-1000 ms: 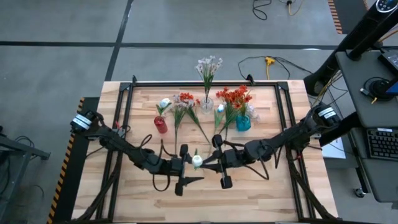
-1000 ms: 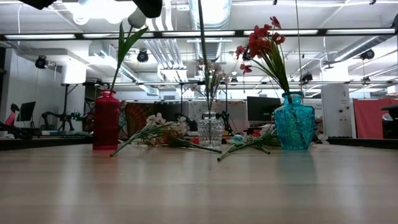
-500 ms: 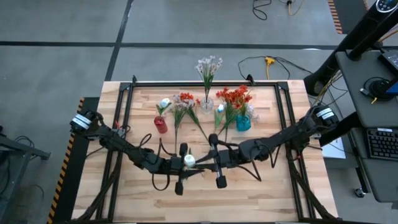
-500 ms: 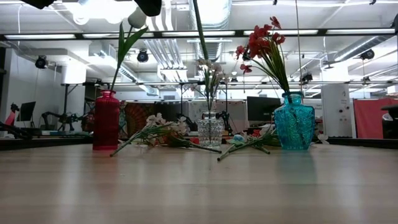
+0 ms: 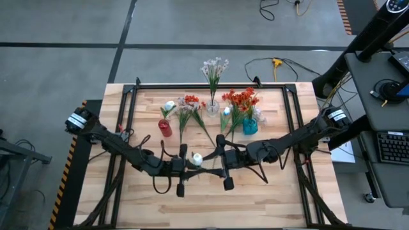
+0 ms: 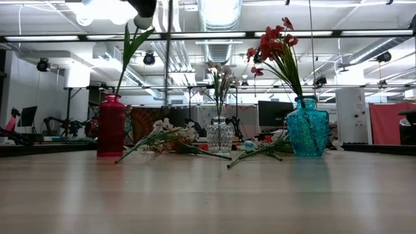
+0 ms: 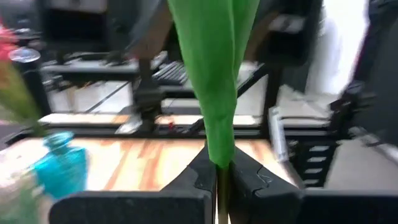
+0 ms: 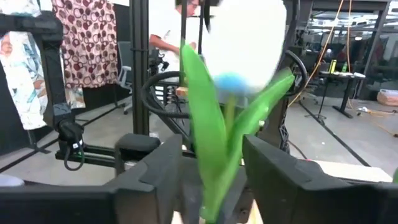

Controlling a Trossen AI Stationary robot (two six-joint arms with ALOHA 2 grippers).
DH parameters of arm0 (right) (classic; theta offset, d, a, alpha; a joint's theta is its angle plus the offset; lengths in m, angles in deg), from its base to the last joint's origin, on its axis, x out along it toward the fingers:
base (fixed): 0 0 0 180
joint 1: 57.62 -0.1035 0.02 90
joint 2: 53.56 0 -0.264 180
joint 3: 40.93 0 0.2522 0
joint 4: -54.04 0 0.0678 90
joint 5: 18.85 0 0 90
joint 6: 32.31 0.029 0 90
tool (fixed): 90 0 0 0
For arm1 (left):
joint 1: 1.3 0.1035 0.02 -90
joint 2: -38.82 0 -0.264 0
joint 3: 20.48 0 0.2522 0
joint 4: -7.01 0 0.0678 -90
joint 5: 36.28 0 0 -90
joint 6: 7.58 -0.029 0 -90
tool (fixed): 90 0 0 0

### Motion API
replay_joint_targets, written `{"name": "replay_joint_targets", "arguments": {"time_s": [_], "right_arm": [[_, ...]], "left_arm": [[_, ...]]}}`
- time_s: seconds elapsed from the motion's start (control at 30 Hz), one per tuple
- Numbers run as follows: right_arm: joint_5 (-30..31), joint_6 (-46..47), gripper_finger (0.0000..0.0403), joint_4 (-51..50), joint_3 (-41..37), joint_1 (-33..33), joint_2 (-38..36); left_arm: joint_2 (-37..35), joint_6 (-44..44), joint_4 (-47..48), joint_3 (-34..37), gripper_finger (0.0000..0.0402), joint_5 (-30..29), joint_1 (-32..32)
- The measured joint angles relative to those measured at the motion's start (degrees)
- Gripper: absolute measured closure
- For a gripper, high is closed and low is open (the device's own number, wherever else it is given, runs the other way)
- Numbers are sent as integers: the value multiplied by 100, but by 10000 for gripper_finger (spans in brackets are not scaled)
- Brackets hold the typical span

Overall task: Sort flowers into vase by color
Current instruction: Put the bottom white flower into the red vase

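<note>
A white tulip flower [image 5: 197, 158] with green leaves [image 7: 217, 74] stands upright in the air over the table's middle, between my two grippers. My left gripper [image 5: 186, 164] is shut on its stem from the left. My right gripper [image 5: 213, 161] stands open at its right, one finger on either side of the stem and leaves [image 8: 214, 143], under the white bud [image 8: 245, 43]. At the far side stand a red vase [image 5: 165, 128] with a white tulip, a clear vase [image 5: 212, 107] with a pale spray, and a blue vase [image 5: 250, 125] with orange-red flowers. My left gripper pinches the tulip's thin stem [image 7: 222, 186] between its two fingers, just below where the leaves begin. The fingers [image 7: 255, 180] lie level, come from the table's left and cross the stem. The tulip stands upright in the hold, bud up, clear of the table.
Loose flowers lie on the wood in front of the vases: a pale and orange-red bunch [image 5: 192, 116] and another [image 5: 230, 119] beside the blue vase. A black frame [image 5: 211, 85] rims the table. The near half of the tabletop [image 6: 208, 195] is bare wood.
My left gripper has shut on the tulip's stem and my right gripper has opened off it. The tulip, still upright, has shifted a little toward the table's left with the left gripper.
</note>
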Motion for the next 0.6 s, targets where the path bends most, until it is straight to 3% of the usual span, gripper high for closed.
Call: {"name": "replay_joint_targets", "arguments": {"time_s": [0.23, 0.6], "right_arm": [[303, 103, 205, -477, 0, 0, -239], [1039, 289, 202, -1360, -2, 5, -577]], "left_arm": [[-637, 111, 656, 189, 401, -218, -13], [-2222, 111, 749, 1200, 402, -1003, -161]]}}
